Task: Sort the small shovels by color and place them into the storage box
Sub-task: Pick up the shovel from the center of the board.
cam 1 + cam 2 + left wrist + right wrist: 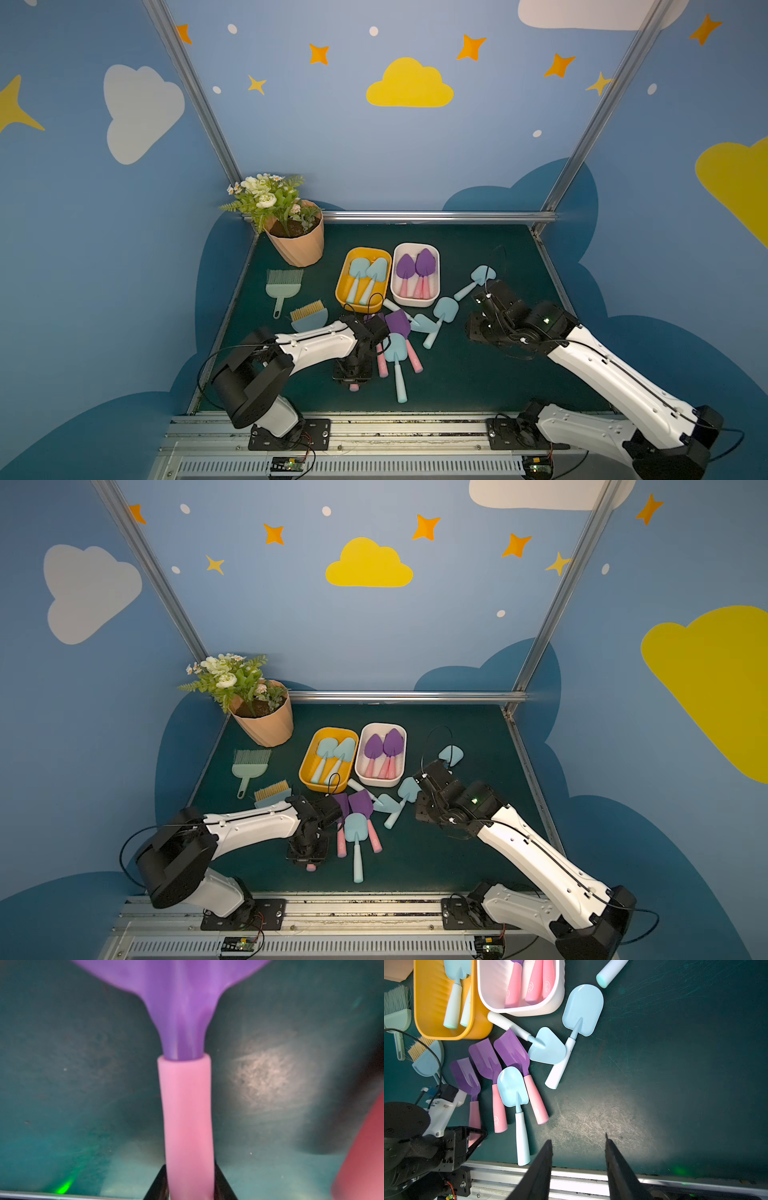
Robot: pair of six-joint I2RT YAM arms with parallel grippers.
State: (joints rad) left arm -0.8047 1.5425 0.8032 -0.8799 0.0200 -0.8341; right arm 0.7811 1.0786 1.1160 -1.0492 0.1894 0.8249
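Tool on my left arm (pixel 190 1165) pinches the pink handle (pixel 185 1105) of a purple shovel (pixel 178 991), while my right tool (pixel 577 1147) hangs partly open and empty over the green surface (pixel 675 1064).

Blue shovels (pixel 327 748) in yellow tub (pixel 322 788); purple shovels (pixel 392 742) in white tub (pixel 376 783)

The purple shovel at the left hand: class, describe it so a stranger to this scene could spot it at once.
Find the yellow-orange tub on the green mat. In front of it, toward the robot, three purple-bladed shovels lie fanned together. Ours, the purple shovel, is outermost on the robot's left, the only one whose pink handle sits between the fingers of the left hand.
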